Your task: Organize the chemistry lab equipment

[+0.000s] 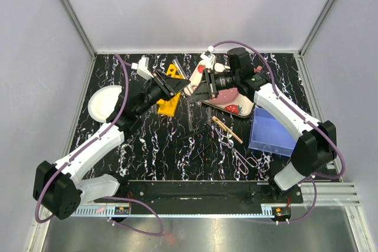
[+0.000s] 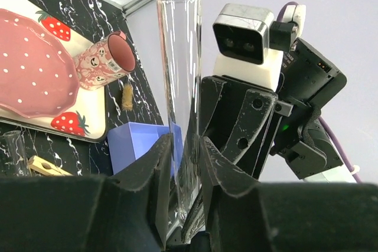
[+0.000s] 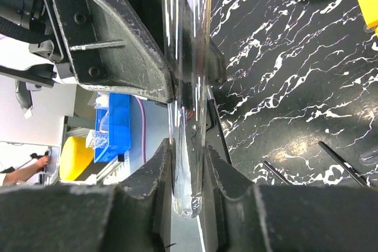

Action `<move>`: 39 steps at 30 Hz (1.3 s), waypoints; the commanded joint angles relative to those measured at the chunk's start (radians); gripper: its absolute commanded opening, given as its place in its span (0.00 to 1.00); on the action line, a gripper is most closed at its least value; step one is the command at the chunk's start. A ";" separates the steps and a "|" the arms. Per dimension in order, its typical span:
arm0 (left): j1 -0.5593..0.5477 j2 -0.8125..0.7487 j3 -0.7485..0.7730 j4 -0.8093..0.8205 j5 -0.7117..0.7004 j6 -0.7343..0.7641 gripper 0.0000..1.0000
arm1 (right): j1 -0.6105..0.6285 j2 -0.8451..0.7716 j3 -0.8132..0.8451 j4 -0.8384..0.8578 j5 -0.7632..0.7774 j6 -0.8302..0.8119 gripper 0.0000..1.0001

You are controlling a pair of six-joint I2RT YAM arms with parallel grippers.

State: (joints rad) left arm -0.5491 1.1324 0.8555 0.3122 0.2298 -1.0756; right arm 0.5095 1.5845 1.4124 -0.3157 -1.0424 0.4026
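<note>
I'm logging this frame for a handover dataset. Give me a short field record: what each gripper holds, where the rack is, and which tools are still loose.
phase: glass tube between both arms, above the table
left gripper: opening around the glass tube
right gripper: shut on the same tube, near its rounded end
yellow rack: on the table, partly hidden under the left gripper
wooden clamp: loose on the table, centre-right
forceps: loose, nearer the arm bases than the clamp
black rods: loose on the table
</note>
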 commanded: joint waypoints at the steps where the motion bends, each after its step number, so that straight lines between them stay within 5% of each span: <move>1: -0.005 -0.013 0.017 0.042 0.020 0.032 0.32 | 0.007 -0.018 -0.015 0.066 -0.056 0.026 0.10; 7: 0.070 -0.040 0.054 -0.059 0.216 0.068 0.95 | 0.007 -0.089 -0.058 -0.005 -0.074 -0.134 0.08; 8: 0.087 -0.048 0.060 -0.071 0.277 0.068 0.99 | 0.007 -0.112 -0.064 -0.020 -0.074 -0.165 0.08; 13: 0.196 -0.079 0.089 -0.181 0.456 0.066 0.99 | 0.007 -0.149 -0.107 -0.091 -0.076 -0.318 0.08; 23: 0.219 -0.028 0.209 -0.254 0.623 0.078 0.98 | 0.032 -0.133 -0.102 -0.192 -0.082 -0.462 0.08; 39: 0.186 0.030 0.335 -0.548 0.526 0.284 0.57 | 0.063 -0.095 -0.072 -0.247 -0.051 -0.521 0.08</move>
State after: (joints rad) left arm -0.3500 1.1633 1.1316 -0.1844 0.7788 -0.8543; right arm 0.5613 1.4830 1.2991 -0.5560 -1.1007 -0.0891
